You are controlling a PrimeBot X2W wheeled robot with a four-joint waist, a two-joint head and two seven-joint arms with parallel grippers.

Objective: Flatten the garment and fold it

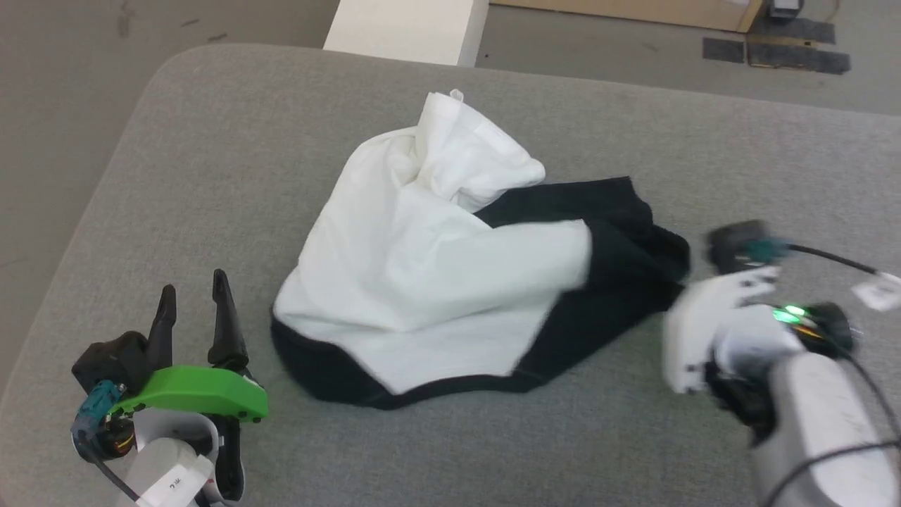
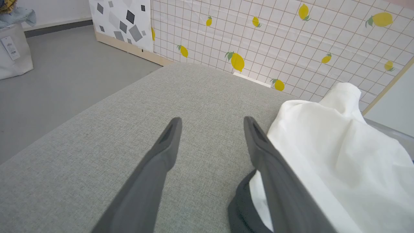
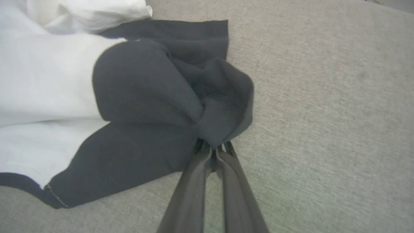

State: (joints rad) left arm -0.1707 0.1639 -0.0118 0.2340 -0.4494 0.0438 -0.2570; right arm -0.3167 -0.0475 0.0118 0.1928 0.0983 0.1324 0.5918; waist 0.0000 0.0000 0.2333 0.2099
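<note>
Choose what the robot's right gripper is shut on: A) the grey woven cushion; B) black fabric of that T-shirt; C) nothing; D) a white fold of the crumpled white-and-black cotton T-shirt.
B: in the right wrist view the right gripper pinches its dark fingers together on a bunched black edge of the white-and-black cotton T-shirt.

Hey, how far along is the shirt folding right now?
Nothing looks done: the garment lies crumpled on the grey padded surface. In hand: the right gripper is shut on a black fold; the left gripper stands open beside the garment. Flattening and folding are all left.
</note>
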